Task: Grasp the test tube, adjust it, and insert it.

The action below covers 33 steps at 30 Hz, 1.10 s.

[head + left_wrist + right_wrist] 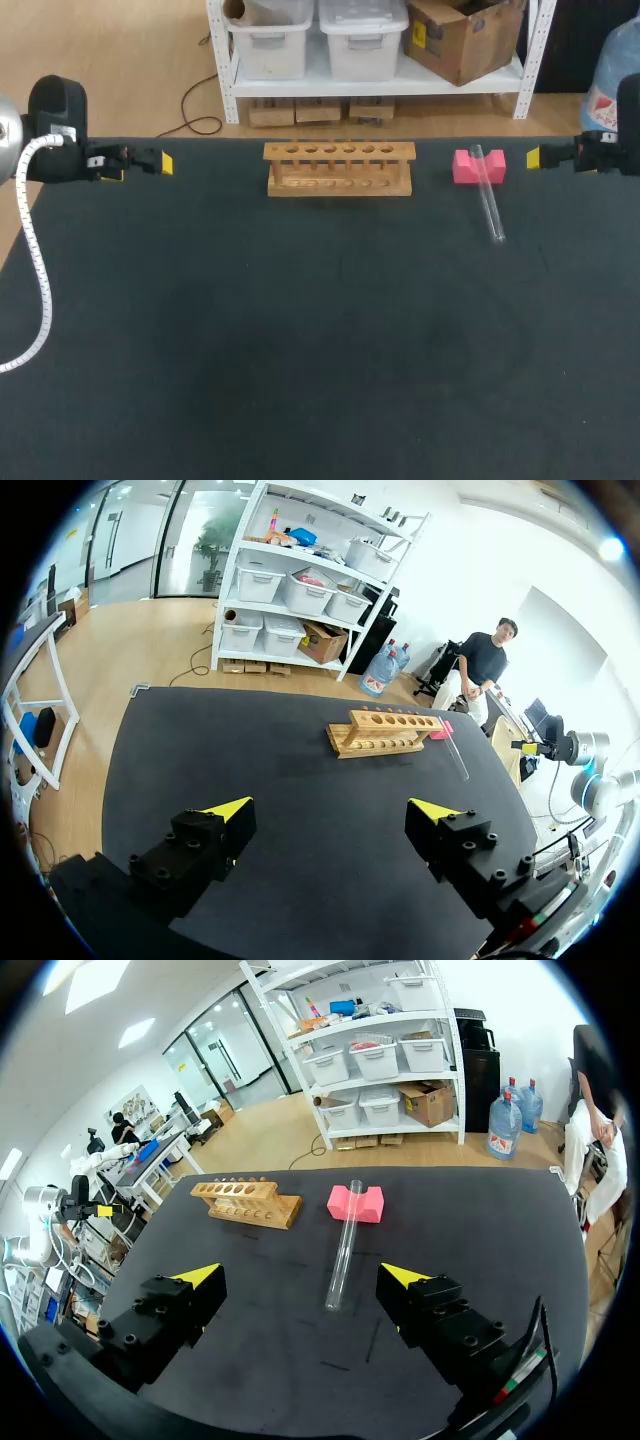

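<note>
Head view: tube (489,200) near right gripper (533,157)

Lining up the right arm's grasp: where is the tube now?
In the head view the tube lies at the right, its far end resting on the pink block, just right of the rack.

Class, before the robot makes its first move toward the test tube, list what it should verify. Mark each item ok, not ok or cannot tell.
1. Test tube free to grasp: far end propped on the pink block, near end on the table, nothing on it. Ok.
2. Right tool open and empty. Ok.
3. Left tool open and empty, away from the rack. Ok.
4. Rack holes free: all look empty in the head view. Ok.
5. Space between right tool and tube holds nothing. Ok.
6. Tube uncracked and empty. Cannot tell.
</note>
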Each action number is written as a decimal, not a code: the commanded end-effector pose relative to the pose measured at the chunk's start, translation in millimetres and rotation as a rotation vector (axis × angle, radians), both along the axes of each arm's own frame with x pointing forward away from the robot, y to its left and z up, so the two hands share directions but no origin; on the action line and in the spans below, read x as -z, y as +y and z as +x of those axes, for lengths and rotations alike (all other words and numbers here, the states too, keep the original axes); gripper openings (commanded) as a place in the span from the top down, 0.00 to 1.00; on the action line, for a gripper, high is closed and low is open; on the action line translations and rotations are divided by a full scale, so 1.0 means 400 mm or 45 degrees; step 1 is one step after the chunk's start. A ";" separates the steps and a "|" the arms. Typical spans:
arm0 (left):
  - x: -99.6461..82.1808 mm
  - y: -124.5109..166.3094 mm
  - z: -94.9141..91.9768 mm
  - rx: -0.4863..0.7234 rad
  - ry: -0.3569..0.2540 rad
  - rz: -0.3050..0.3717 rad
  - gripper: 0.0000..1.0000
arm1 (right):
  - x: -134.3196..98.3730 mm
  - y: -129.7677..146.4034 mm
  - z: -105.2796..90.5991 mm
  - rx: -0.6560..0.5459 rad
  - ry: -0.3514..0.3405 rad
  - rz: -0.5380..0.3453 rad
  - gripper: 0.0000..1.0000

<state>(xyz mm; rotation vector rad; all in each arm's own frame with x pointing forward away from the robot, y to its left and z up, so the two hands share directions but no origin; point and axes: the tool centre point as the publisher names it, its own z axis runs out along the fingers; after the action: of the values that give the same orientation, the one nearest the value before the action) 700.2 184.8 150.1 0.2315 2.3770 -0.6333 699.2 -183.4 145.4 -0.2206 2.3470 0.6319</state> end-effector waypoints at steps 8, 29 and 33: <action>-0.003 -0.002 0.001 -0.003 0.005 0.005 0.00 | -0.004 0.002 -0.003 0.006 0.001 -0.007 0.00; 0.001 0.014 0.027 0.118 -0.085 -0.006 0.00 | -0.004 0.002 -0.003 0.006 0.001 -0.007 0.00; -0.007 0.029 0.058 0.255 -0.213 0.004 0.00 | -0.004 0.002 -0.003 0.006 0.001 -0.007 0.00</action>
<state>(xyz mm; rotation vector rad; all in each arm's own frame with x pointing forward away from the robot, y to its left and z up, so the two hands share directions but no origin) 715.9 189.8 159.6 0.4185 2.2974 -0.5621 699.2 -183.4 145.4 -0.2206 2.3471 0.6319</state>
